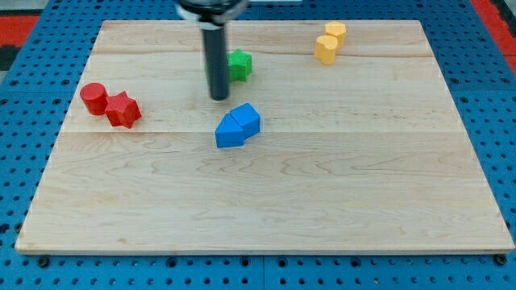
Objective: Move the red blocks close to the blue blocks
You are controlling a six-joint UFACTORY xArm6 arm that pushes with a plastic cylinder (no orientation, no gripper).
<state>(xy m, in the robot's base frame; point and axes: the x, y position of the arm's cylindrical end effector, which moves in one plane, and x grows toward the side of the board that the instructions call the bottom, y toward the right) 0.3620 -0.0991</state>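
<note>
A red cylinder (93,97) and a red star-shaped block (122,109) sit touching each other at the board's left. Two blue blocks stand pressed together near the middle: a cube-like one (229,132) and a house-shaped one (246,119). My tip (218,97) is at the end of the dark rod, just above and to the left of the blue blocks, with a small gap. It is well to the right of the red blocks.
A green block (239,65) sits just right of the rod, partly hidden by it. Two yellow blocks (329,43) stand together at the top right. The wooden board (266,201) lies on a blue pegboard surface.
</note>
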